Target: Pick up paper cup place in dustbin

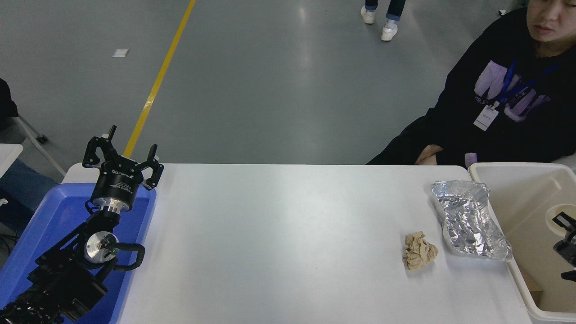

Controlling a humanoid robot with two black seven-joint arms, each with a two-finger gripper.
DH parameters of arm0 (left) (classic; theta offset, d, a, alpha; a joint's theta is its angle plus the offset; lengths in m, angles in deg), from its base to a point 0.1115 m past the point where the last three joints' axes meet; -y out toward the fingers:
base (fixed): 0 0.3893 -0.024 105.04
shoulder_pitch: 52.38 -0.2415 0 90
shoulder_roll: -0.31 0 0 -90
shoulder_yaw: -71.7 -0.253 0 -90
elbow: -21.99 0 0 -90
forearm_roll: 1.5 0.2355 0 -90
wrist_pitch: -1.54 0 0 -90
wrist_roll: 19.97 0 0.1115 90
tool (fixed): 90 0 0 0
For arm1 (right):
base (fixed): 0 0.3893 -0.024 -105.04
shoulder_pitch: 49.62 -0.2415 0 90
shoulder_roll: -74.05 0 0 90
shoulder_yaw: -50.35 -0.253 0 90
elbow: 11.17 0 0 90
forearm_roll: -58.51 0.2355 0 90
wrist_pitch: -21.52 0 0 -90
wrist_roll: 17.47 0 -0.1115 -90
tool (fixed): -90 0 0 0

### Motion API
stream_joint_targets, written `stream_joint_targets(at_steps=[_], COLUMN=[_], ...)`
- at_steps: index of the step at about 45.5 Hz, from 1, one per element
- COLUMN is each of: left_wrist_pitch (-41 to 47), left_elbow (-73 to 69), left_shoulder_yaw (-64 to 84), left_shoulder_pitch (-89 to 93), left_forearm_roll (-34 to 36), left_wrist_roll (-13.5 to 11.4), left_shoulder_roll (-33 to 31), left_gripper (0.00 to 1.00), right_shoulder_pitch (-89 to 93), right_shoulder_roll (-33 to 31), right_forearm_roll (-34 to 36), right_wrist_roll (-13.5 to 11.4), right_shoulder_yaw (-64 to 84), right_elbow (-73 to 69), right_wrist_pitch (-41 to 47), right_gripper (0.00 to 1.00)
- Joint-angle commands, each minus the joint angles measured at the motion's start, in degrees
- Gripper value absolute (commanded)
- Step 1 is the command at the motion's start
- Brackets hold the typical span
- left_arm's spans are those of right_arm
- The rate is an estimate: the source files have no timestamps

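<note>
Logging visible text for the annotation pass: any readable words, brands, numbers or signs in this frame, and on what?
Black left gripper: white brand lettering on its wrist housing, seen upside down, too small to read.
Smaller print below that lettering: blurred.
Seated person's black sweatshirt: large purple letters, partly hidden by the blue lanyard, unreadable.
Nothing readable on the white table, cream-white rectangular plastic dustbin or small white paper cup.

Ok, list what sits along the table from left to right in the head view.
Blue tray with the parked left gripper over it → crumpled brown paper ball → silver foil tray → dustbin, with the paper cup and right gripper over it.
</note>
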Motion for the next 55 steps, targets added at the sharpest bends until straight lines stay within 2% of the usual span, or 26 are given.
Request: stream_joint_targets(at_steps=[1, 3, 5, 25, 33, 46, 55], left_wrist_pitch=[0.0, 0.0, 0.0, 0.0, 0.0, 0.0, 0.0], left_elbow=[0.0, 0.0, 0.0, 0.0, 0.0, 0.0, 0.0], left_shoulder_yaw=[0.0, 0.0, 0.0, 0.0, 0.0, -0.1, -0.1], left_shoulder_pitch=[0.0, 0.0, 0.0, 0.0, 0.0, 0.0, 0.0], left_forearm_roll=[-0.1, -0.1, 0.0, 0.0, 0.0, 0.0, 0.0], left_wrist_roll=[0.0, 0.0, 0.0, 0.0, 0.0, 0.0, 0.0], left_shoulder_roll=[0.0, 0.0, 0.0, 0.0, 0.0, 0.0, 0.0], left_gripper=[0.98, 0.98, 0.98, 0.98, 0.98, 0.98, 0.98], right_shoulder_pitch=[0.2, 0.2, 0.3, 0.0, -3.1, -18.8, -34.5], right_shoulder_roll=[-0.2, -0.2, -0.2, -0.5, -1.3, -13.3, -15.1], right_forearm_roll=[-0.1, 0.0, 0.0, 0.0, 0.1, -0.1, -0.4], right_wrist_roll=[0.0, 0.0, 0.0, 0.1, 0.1, 0.0, 0.1], right_shoulder_yaw=[-0.1, -0.1, -0.1, -0.2, -0.9, 4.1, 20.5], right_elbow=[0.6, 0.9, 1.0, 0.2, -4.1, -30.4, -47.9], right_wrist_pitch=[-1.4, -2.6, -3.5, -4.0, -3.4, -2.5, -0.6], right_gripper=[0.57, 0.76, 0.82, 0.83, 0.98, 1.0, 1.0])
